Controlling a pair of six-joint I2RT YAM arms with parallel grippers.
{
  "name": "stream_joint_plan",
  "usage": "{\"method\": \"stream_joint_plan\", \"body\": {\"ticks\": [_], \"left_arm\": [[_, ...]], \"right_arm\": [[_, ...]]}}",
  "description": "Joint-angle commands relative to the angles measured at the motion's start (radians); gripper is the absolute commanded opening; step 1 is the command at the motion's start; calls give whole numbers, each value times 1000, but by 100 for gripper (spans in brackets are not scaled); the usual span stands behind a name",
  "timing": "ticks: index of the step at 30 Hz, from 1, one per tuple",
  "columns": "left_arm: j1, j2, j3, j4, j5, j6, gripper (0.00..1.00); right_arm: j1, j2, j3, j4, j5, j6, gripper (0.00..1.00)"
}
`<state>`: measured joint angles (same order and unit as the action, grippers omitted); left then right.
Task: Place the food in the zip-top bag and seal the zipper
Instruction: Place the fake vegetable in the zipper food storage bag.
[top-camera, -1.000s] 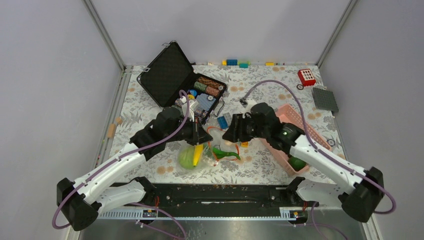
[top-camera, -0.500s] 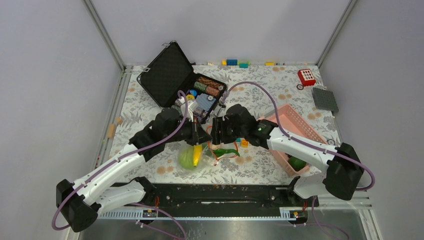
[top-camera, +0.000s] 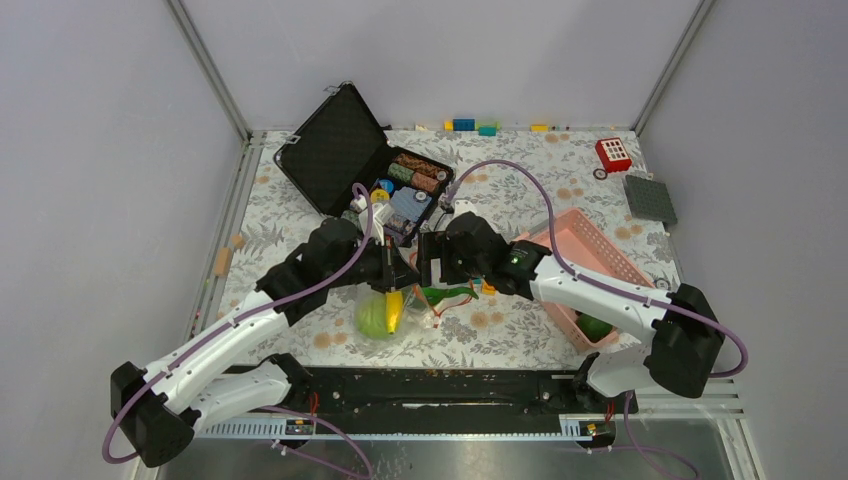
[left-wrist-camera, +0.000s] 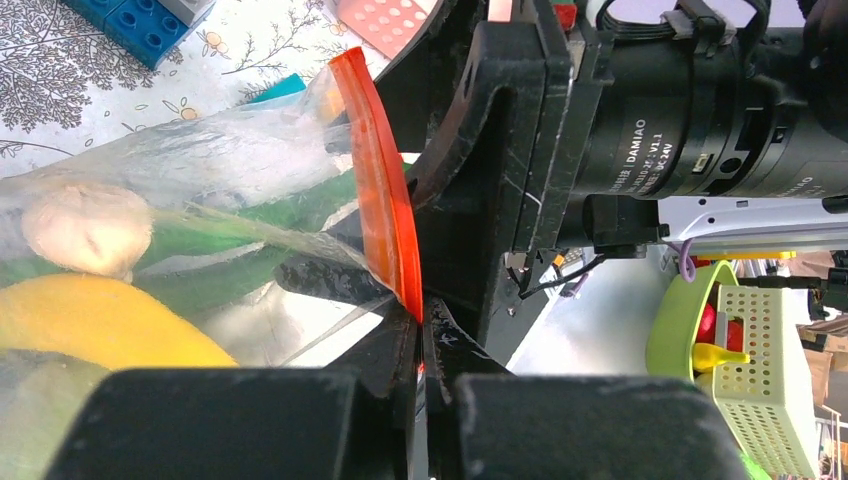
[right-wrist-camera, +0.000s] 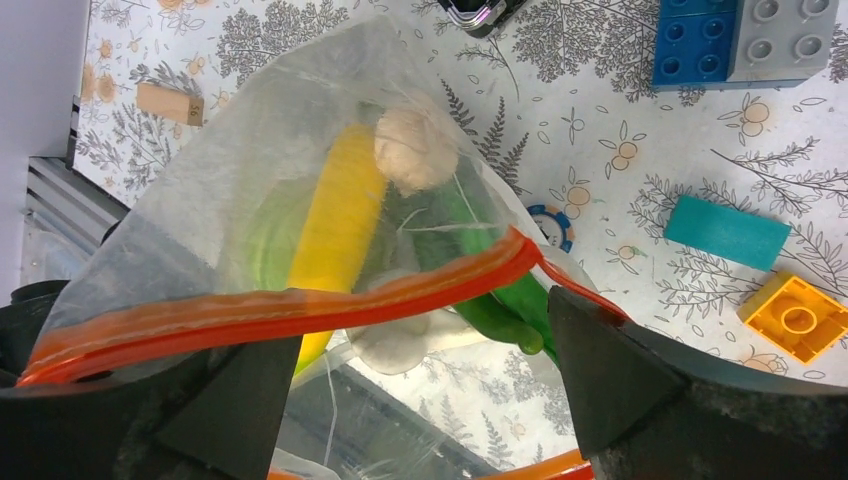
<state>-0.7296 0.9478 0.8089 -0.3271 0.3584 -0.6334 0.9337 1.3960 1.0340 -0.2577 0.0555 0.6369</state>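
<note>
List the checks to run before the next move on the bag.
1. Left claw clamped on the zipper: ok.
2. Right claw open, jaws either side of the zipper: ok.
3. Yellow piece, cabbage and mushroom piece inside the zip-top bag: ok.
4. Green pod fully inside the mouth: cannot tell.
5. Zipper sealed: not ok, the mouth gapes.

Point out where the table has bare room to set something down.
Bare cloth lies behind the pink basket toward the bricks, and at the front edge between the bag and basket. Crowded around the bag and black case.
</note>
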Motion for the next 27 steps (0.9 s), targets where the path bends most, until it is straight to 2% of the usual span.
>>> {"method": "stream_joint_plan", "body": {"ticks": [1, 5, 11, 15, 20, 24, 27], "left_arm": [[-3, -22, -4, 73, -23, -14, 0], [-3, -27, -8, 75, -40, -13, 0], [-2, -29, -23, 83, -56, -10, 0], [-3, -30, -30, 93, -57, -14, 0], [-2, -19, -45, 123, -40, -18, 0], [-3, 16, -39, 139, 4, -28, 0], [-3, 38, -40, 164, 45, -32, 0]], "right_arm": [[24, -57, 40, -9, 48, -41, 99], [24, -159, 24, -119, 165, -58, 98], [-24, -369, -57, -313, 456, 22, 98], [-291, -478, -104, -483, 368, 110, 98], [-595, -536, -117, -642, 486, 100, 98], [-793, -510, -139, -651, 514, 73, 98], [-889, -444, -156, -637, 468, 54, 98]]}}
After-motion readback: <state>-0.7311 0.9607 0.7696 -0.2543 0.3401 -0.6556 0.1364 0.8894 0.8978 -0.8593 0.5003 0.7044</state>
